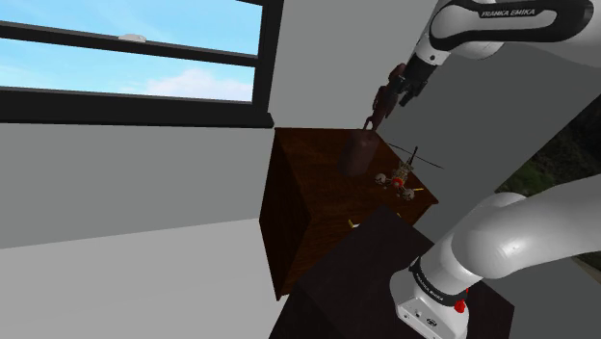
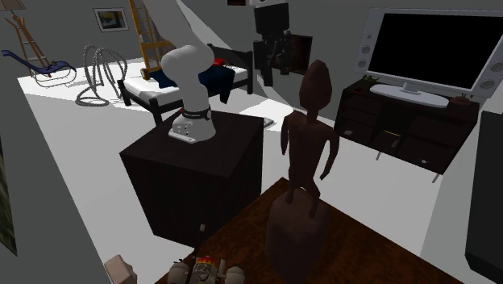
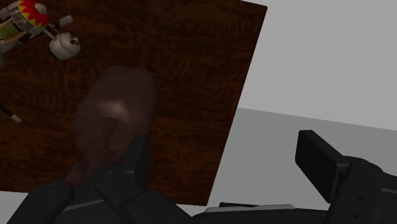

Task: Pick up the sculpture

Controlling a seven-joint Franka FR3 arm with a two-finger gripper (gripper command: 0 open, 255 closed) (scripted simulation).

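Observation:
The sculpture (image 2: pixel 309 145) is a dark brown standing figure on a block base, upright on the dark wooden table (image 2: pixel 387 266). In the shoulder view the sculpture (image 1: pixel 379 104) stands near the table's far side, and my gripper (image 1: pixel 405 89) hovers at its head. My gripper (image 2: pixel 274 63) hangs above and behind the figure in the second exterior view. Seen from the wrist, the sculpture (image 3: pixel 116 118) lies below my open gripper (image 3: pixel 226 162), under the left finger (image 3: pixel 137 156) rather than between the two. Nothing is clasped.
A small red and yellow toy helicopter (image 1: pixel 398 179) (image 3: pixel 25 19) lies on the table close to the sculpture. The table's edge (image 3: pixel 232 114) runs just under the gripper, with grey floor beyond. My dark stand (image 2: pixel 193 173) is beside the table.

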